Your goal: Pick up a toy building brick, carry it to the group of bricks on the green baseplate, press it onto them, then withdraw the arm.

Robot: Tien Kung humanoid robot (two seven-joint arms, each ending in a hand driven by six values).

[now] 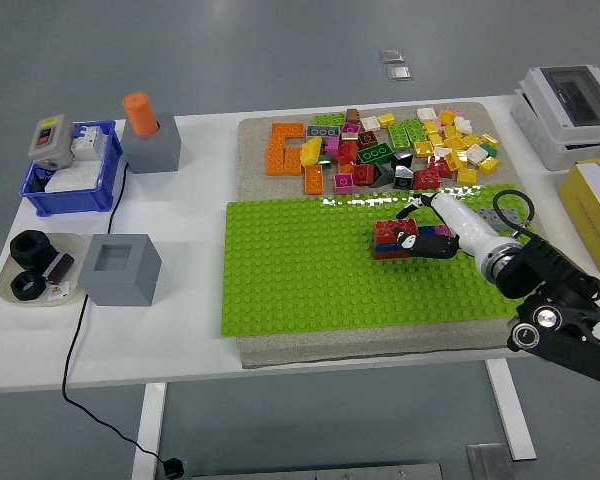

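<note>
Brick group point(394, 238) sits on the green baseplate point(300, 270), right at my right hand's point(432, 240) fingertips: red bricks on top, a blue one under them. My black fingers point(430, 246) are spread open over the group, no separate brick pinched between them; can't tell if they're pressing on the stack or lifting away. White hand shell runs back from there toward the lower right, black forearm point(555, 300) leaves past the table point(195, 340) edge on that side

Beyond my fingertips, further from me: loose brick pile point(400, 150) on the grey mat point(380, 345), with orange plates point(288, 150) at its left end. Pile is well apart from the hand, off the baseplate

Just behind my wrist on the baseplate: a grey studded brick; the black loop there is a cable on my own hand

Far across from the hand on the left side of the table: grey hollow block point(120, 268), grey block with an orange cylinder point(140, 115) standing in it, blue bin point(70, 180) with a switch box point(50, 140), tray with black parts point(35, 268). To my right beyond the forearm: yellow box point(595, 210), white enclosure point(575, 110)

Left hand not in frame
</note>
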